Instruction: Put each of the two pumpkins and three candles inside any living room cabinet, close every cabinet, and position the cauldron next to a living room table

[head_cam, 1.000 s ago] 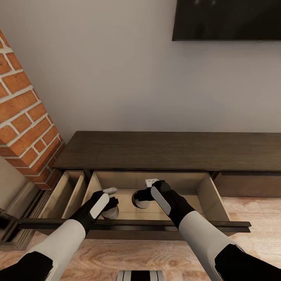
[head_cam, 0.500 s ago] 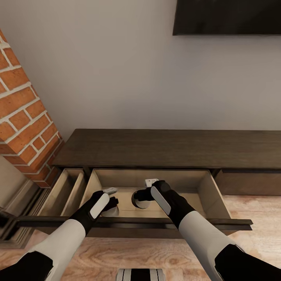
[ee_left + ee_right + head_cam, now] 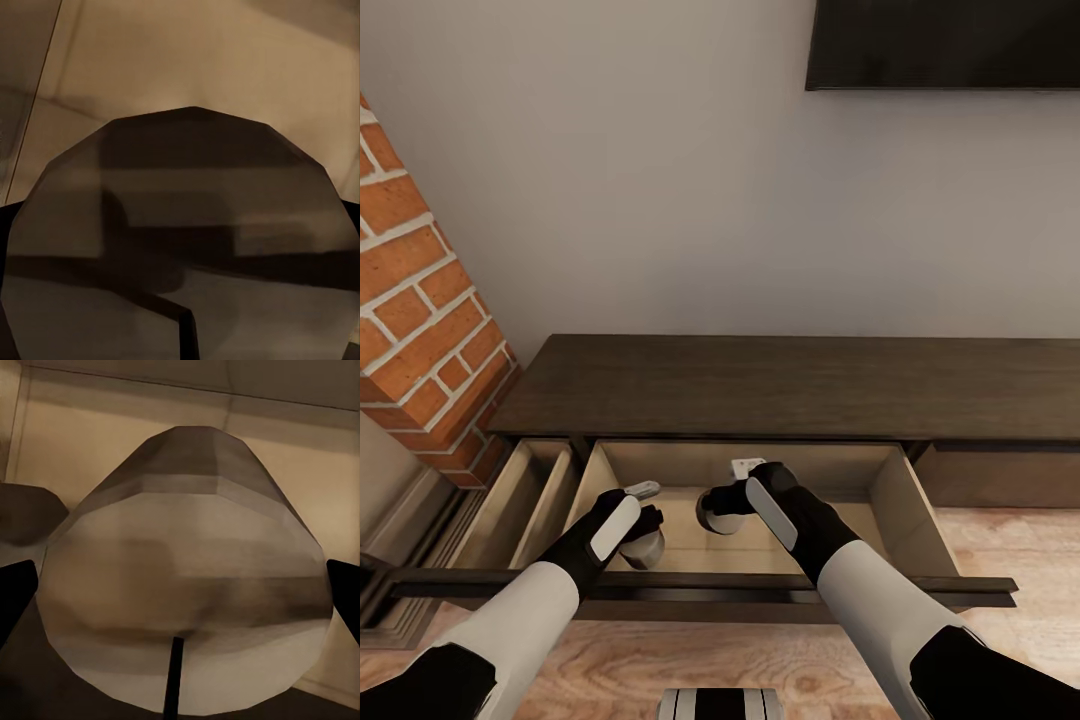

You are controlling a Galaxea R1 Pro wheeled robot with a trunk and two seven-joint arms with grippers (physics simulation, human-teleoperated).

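Note:
The dark-brown cabinet (image 3: pixel 790 385) runs along the wall with its middle drawer (image 3: pixel 905 500) pulled out. Both grippers hang inside that drawer. My left gripper (image 3: pixel 644 512) is shut on a grey-beige candle (image 3: pixel 646 549), which looms large in the left wrist view (image 3: pixel 187 225). My right gripper (image 3: pixel 730 490) is shut on a second candle (image 3: pixel 717 515), seen close in the right wrist view (image 3: pixel 187 577) between two black fingertips (image 3: pixel 15 596). The left candle (image 3: pixel 22 514) also shows beside it there. The pumpkins and the cauldron are out of view.
A second, narrower drawer (image 3: pixel 530 495) stands open at the cabinet's left end. A brick column (image 3: pixel 420 330) rises at the left. A dark screen (image 3: pixel 945 45) hangs on the wall above. Wood floor (image 3: pixel 1010 540) lies in front of the cabinet.
The whole picture has shifted a little, so the camera moved. Both grippers hold their candles at the same spot in the drawer.

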